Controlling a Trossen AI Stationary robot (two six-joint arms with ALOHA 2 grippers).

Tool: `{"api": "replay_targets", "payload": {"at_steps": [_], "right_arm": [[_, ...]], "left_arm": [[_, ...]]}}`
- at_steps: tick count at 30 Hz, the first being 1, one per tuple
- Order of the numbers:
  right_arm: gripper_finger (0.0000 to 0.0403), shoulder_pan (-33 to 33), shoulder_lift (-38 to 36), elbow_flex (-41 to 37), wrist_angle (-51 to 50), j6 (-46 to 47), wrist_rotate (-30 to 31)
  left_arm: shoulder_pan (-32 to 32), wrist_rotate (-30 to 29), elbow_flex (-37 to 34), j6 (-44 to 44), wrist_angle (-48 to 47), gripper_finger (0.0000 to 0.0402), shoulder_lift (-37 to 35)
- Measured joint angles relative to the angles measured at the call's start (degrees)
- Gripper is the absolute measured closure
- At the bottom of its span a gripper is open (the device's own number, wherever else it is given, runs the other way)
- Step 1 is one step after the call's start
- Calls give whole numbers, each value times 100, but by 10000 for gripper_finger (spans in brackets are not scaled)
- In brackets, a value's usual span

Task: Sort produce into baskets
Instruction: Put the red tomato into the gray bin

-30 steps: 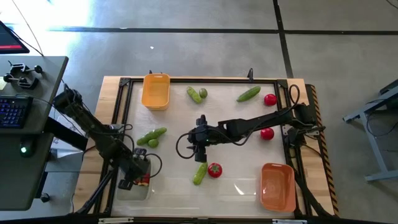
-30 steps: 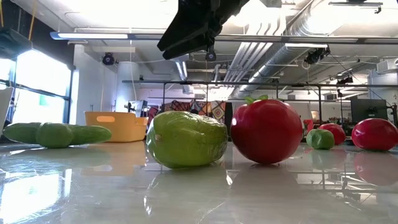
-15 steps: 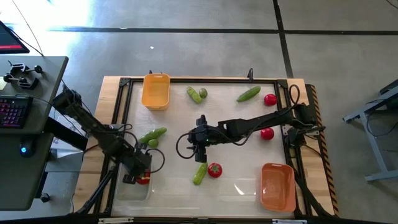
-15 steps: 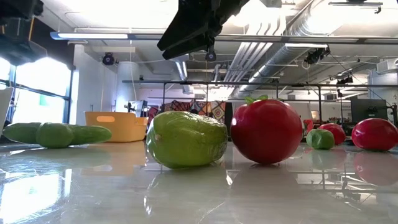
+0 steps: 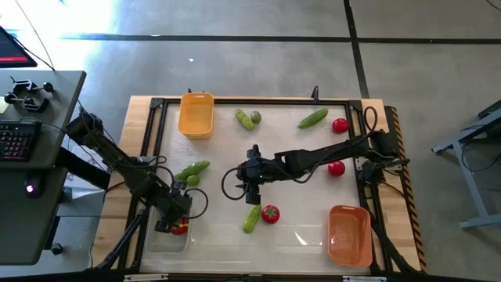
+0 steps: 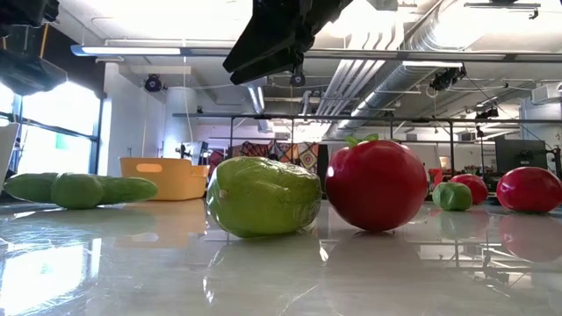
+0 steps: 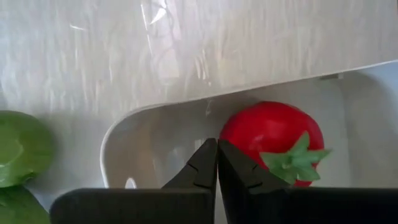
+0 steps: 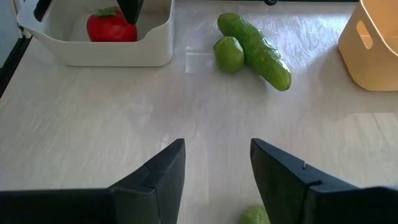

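From above, the left hand [image 5: 174,220] sits over the clear bin [image 5: 160,237] at the counter's near-left corner, half hiding a red tomato [image 5: 181,228]. Left wrist view: its fingers [image 7: 202,171] are pressed together and empty, glossy round tomato [image 7: 272,140] just beyond. Right wrist view: the right hand [image 8: 216,163] is spread over the shiny counter [image 8: 99,112], empty
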Motion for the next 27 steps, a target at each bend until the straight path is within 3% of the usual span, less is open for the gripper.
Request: {"api": "replay_targets", "payload": {"at_steps": [27], "right_arm": [[230,0,-2,0,-44,9,0]], "left_arm": [[-644,330,0,-263,631,401,243]]}}
